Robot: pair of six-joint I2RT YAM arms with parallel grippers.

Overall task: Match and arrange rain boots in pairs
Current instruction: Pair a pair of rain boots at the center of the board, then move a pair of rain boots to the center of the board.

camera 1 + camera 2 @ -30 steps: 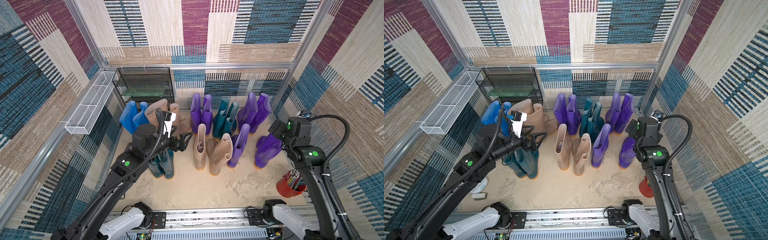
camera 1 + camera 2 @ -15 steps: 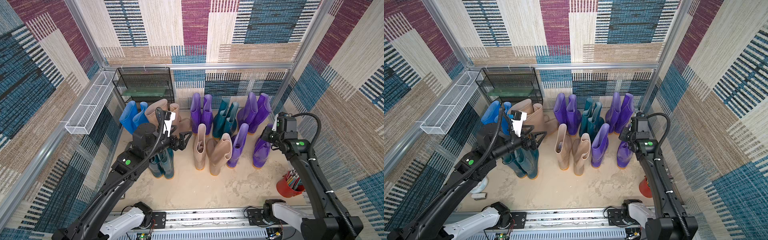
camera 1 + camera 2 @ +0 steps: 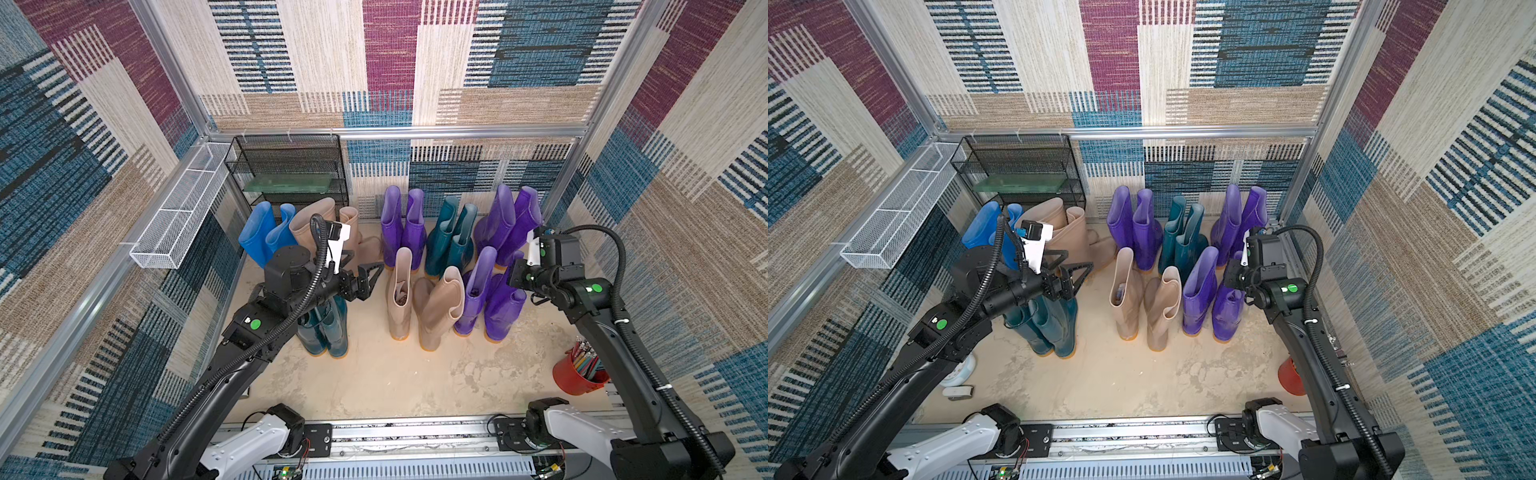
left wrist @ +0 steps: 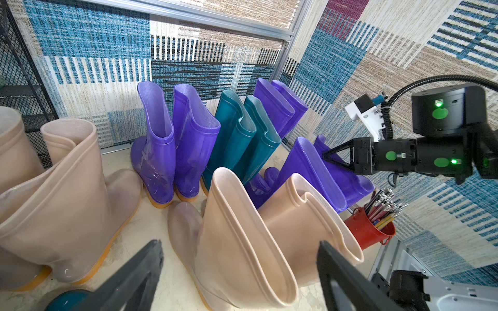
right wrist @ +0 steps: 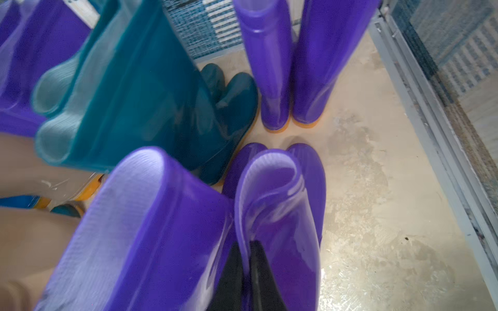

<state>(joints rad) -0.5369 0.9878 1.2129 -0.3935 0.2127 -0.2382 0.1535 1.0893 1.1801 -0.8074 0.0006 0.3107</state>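
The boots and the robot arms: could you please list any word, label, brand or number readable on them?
None is readable. The rain boots, including the purple boot in the right gripper, show no print; the green dots on the right arm are blank; the pencils are too small to tell.

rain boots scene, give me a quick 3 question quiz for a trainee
1. True or false: the left tool is shut on a beige boot.
2. The right tool pinches the cuff of which boot? A teal, B purple, C blue.
3. Fill in: the back-row pair flanked by purple pairs is ____.
Key: 1 false, it is open and empty. 2 B, the purple boot. 3 the dark teal pair.
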